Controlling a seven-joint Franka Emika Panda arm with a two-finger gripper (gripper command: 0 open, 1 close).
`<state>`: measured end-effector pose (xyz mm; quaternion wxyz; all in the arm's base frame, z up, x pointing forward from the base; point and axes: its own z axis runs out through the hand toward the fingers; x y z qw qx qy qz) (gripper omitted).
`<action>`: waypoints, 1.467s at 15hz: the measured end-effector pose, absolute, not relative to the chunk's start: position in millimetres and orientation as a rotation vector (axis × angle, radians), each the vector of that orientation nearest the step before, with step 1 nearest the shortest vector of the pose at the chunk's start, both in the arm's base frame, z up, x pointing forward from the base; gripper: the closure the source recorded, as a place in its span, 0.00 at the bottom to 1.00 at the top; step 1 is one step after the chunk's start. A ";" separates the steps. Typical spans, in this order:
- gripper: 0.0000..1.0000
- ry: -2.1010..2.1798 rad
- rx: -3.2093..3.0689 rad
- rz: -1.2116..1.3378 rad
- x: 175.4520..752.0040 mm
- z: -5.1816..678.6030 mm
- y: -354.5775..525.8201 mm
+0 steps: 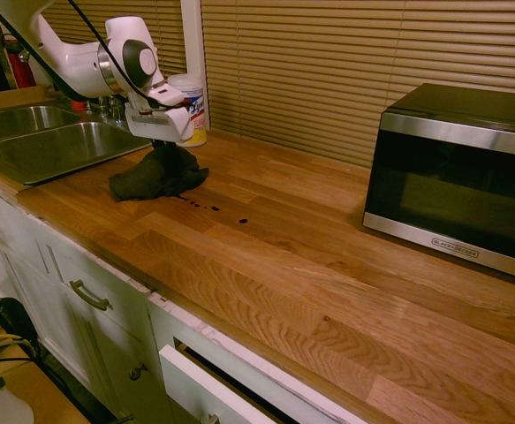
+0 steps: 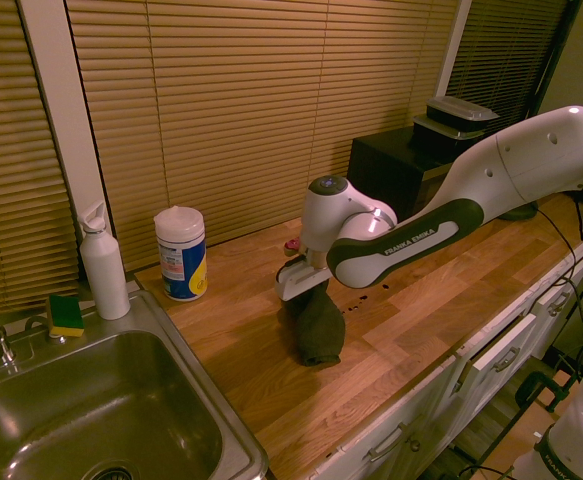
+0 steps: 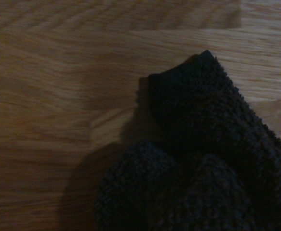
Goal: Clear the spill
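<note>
One gripper point(image 1: 162, 143) stood clenched on the bunched top of one dark rag point(image 1: 157, 174); about four spill point(image 1: 215, 208) drops dotted one wooden counter point(image 1: 310, 274) beside it.

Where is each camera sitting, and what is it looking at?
First exterior view: at the counter's cabinet side, looking along the countertop toward the sink; shows the arm, the gripper shut on the rag, and the spill.
Second exterior view: above the sink end, looking back along the counter; shows the arm.
Wrist view: looks down on rag and wood; no arm.
Shared: all three show the rag.
</note>
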<state>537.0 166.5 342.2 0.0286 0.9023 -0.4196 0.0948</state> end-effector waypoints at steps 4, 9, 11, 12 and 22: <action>1.00 -1.355 2.765 0.274 537.6 342.6 113.2; 1.00 -1.465 2.736 0.259 529.0 342.3 31.8; 1.00 -1.508 2.729 0.253 526.3 341.6 4.3; 1.00 -1.529 2.729 0.247 525.0 341.7 -10.4; 1.00 -1.557 2.752 0.231 512.6 338.8 -63.9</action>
